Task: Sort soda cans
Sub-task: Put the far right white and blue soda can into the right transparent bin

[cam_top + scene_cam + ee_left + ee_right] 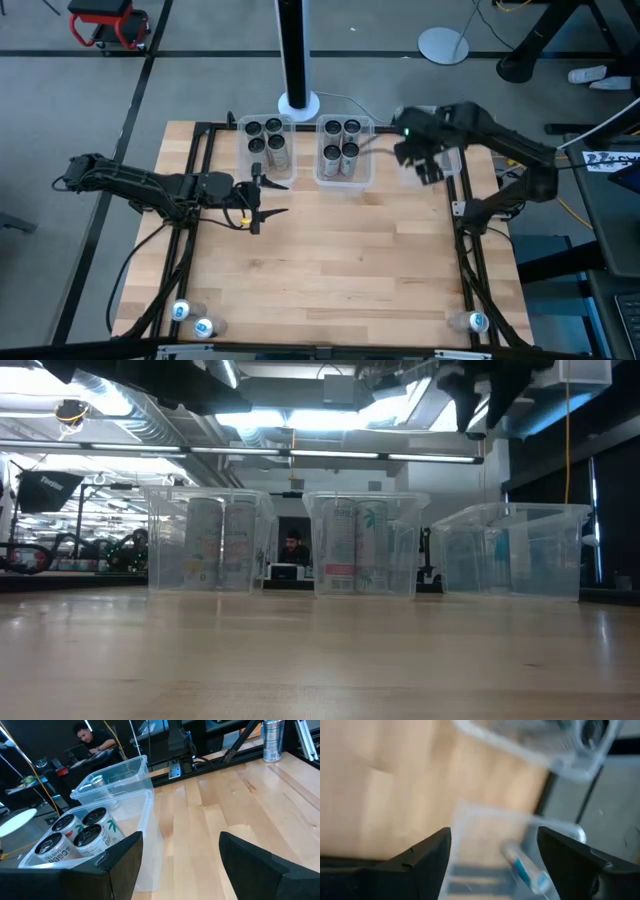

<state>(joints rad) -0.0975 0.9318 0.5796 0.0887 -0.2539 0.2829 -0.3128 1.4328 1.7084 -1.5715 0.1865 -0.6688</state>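
Note:
Three clear bins stand in a row at the table's far edge. The left bin (268, 146) and the middle bin (343, 151) each hold several upright soda cans with dark tops (75, 837). My right gripper (428, 166) hangs open above the right bin (515, 550); in its wrist view a blue-and-white can (525, 870) lies on its side on that bin's floor, below the open fingers (495, 850). My left gripper (280, 198) is open and level, just in front of the left bin, and holds nothing (180, 850).
Two pale-topped cans (181, 311) (203, 327) stand at the near left corner and one (477, 321) at the near right corner, also seen as the upright can (272, 740). Black frame rails run along the table's sides. A person sits in the room behind the bins (292, 548).

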